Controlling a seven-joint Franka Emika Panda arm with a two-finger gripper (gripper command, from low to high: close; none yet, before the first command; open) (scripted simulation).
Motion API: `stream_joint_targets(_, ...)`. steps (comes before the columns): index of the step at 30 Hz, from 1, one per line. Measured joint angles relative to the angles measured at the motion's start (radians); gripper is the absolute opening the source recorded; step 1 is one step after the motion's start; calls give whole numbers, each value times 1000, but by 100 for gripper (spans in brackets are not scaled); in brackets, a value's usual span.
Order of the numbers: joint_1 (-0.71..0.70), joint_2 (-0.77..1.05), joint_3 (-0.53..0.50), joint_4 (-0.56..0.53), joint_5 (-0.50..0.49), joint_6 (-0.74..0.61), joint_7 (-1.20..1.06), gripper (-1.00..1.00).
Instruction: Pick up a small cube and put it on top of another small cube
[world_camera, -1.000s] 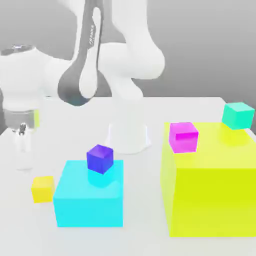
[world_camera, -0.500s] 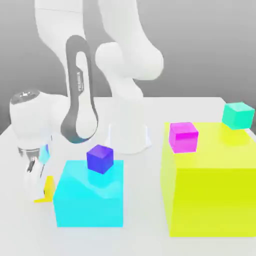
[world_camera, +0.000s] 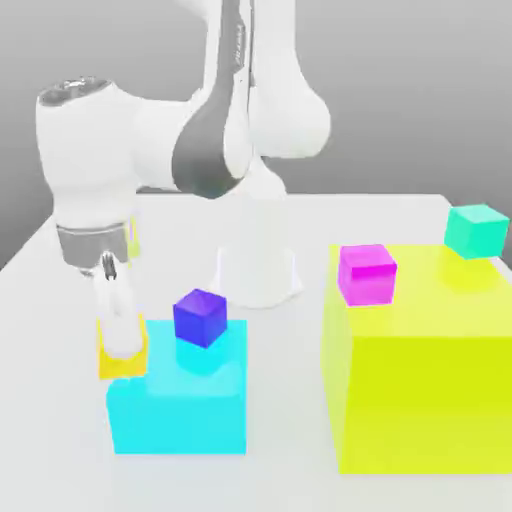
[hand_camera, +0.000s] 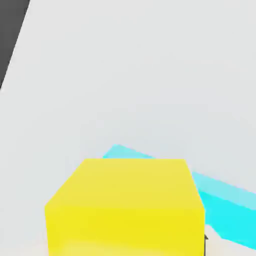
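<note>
Pincer (world_camera: 120, 345): closed on small yellow cube (world_camera: 123, 358), held between fingers | Step: carry | We raise it above purple cube (world_camera: 200, 318), beside pincer on cyan block (world_camera: 180, 410), centre, lower squarely.

Worktop (world_camera: 400, 215): plain white, flat, matte, far edge straight across the exterior view. Backdrop (world_camera: 420, 90): uniform grey wall, unmarked. Lighting: soft, even, faint shadows on the worktop.

The Franka Panda arm (world_camera: 250, 110) is glossy white with rounded, bulbous links, a dark grey inset panel bearing small lettering along one link, a silver-grey band around the wrist, and pale whitish fingers (world_camera: 118, 318).
</note>
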Motion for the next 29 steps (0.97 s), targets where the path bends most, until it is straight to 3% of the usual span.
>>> stream_joint_targets(14,471,-398,398,133,217,-492,250,-100)
stream_joint_targets(18,538,-408,522,72,258,-432,334,-100)
stream_joint_targets(19,540,-396,539,45,266,-393,337,100)
stream_joint_targets(25,541,-390,548,32,269,-374,339,100)
stream_joint_targets(29,542,-432,509,110,247,-495,342,100)
